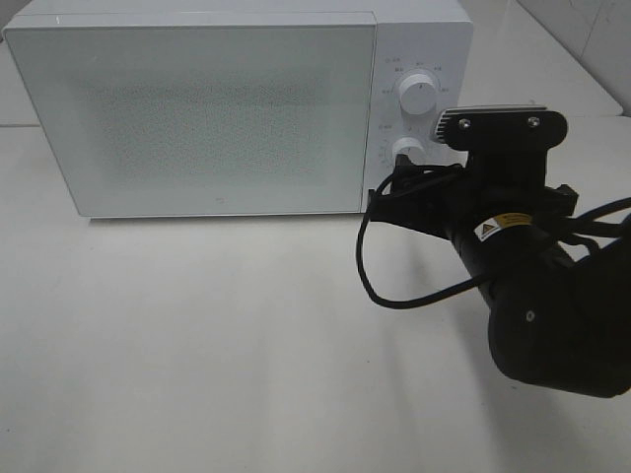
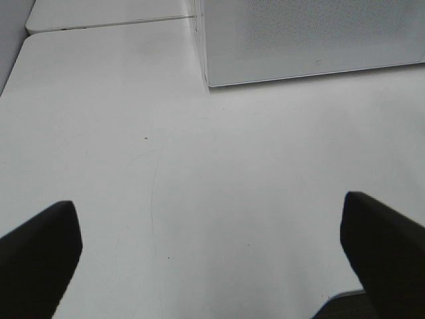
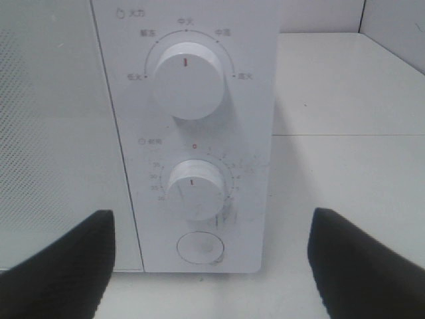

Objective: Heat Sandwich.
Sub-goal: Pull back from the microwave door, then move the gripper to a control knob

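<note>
Microwave power knob (image 3: 188,80), labelled 火力, points to 中火.

This looks like a robotics lab set up as a mock kitchen. A white microwave (image 1: 197,108) with an upper dial (image 3: 188,80), lower dial (image 3: 196,189) and round button (image 3: 200,247) stands on a plain white table (image 1: 197,345). A second table (image 2: 99,13) butts against it, and a black robot arm (image 1: 552,315) trails a cable (image 1: 370,281).
</note>
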Robot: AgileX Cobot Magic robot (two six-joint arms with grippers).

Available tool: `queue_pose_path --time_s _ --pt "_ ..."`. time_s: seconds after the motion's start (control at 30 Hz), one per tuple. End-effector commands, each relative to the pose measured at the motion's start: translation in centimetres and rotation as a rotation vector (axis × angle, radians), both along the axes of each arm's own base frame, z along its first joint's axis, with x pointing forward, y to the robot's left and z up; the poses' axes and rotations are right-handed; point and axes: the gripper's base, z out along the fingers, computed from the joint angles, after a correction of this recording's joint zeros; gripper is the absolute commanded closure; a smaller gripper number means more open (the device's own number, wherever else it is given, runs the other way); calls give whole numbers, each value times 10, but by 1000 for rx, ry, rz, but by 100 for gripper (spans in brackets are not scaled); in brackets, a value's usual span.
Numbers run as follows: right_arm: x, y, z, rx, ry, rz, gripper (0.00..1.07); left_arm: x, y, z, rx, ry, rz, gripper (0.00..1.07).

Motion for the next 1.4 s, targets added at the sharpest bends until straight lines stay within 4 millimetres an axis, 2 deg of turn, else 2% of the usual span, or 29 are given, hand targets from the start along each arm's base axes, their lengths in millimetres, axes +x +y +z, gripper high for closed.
queue_pose_path --time_s 0.03,0.2,0.63,0.8,1.17,1.4 --pt "7 7 6 12 -92 -4 31 -3 0 0 -15 -32 3 7" --pt "17 14 3 23 -81 -3 31 -3 0 0 -15 -32 3 7" --pt "45 5 -9 43 -76 -26 31 -3 0 0 -15 -32 3 7" --pt "54 10 -17 36 -61 -14 31 -3 0 0 -15 -32 3 7" --pt "72 15 -33 47 -39 -21 31 -3 0 0 -15 -32 3 7" --pt "79 16 -35 50 -43 -24 31 -3 0 0 -15 -32 3 7"
